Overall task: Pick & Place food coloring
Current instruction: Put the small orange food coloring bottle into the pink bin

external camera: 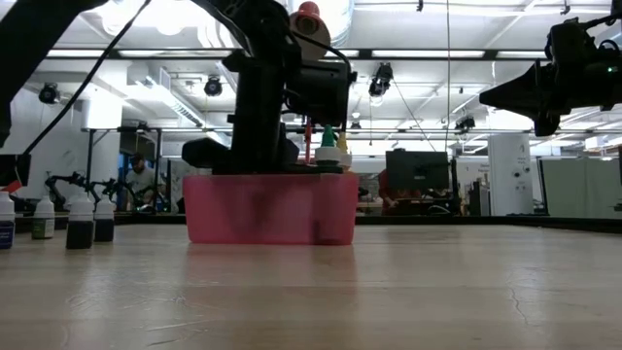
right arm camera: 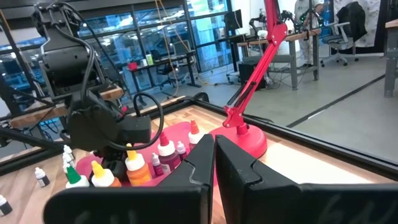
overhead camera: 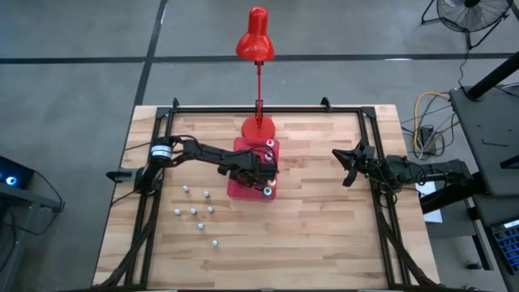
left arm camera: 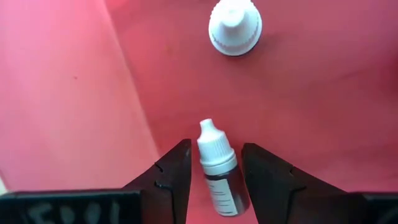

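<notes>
Wooden bench (overhead camera: pixel 308 219) carries the red tray (overhead camera: pixel 240 188). Left claw (left arm camera: pixel 214 180) is open around a food coloring bottle (left arm camera: pixel 219 174) on the tray floor. Close on it, then lift it clear of the neighbouring bottle (left arm camera: pixel 234 28). Right claw (right arm camera: pixel 214 165) waits closed, empty.

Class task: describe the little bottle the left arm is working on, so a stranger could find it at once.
Start at the red rectangular tray mid-table, before the red desk lamp. Over it hangs the left gripper; the small white-capped bottle sits between its jaws, the only one not standing free.
</notes>
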`<state>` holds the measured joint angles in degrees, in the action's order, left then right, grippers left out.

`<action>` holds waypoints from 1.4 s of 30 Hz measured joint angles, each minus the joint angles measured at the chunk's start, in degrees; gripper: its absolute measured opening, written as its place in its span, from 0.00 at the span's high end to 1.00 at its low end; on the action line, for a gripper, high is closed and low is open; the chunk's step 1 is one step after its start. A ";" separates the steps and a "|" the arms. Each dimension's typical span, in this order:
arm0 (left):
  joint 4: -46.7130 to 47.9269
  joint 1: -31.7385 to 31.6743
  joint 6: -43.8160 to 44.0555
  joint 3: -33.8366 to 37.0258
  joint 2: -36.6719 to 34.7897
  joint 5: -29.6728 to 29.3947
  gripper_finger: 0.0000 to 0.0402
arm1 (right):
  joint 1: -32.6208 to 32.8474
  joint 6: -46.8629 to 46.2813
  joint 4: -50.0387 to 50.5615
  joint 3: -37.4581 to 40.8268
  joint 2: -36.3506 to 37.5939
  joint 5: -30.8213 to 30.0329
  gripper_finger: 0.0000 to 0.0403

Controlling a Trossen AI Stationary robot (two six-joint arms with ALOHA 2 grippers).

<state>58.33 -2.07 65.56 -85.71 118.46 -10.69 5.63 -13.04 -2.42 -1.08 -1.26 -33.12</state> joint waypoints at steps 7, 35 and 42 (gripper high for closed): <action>-0.73 -0.02 -1.77 0.50 -0.09 -0.07 0.71 | -0.02 0.00 0.00 0.00 0.00 0.01 0.98; 1.03 0.20 -2.82 -0.16 -2.03 -0.10 0.89 | -0.07 0.00 0.00 -0.01 -0.02 0.01 0.98; 1.26 0.51 -3.00 -0.26 -3.97 -3.25 0.89 | -0.07 0.00 0.01 0.00 -0.09 0.01 0.98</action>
<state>59.59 -1.56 62.56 -85.97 114.48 -13.95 5.56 -13.04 -2.41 -1.08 -1.34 -33.10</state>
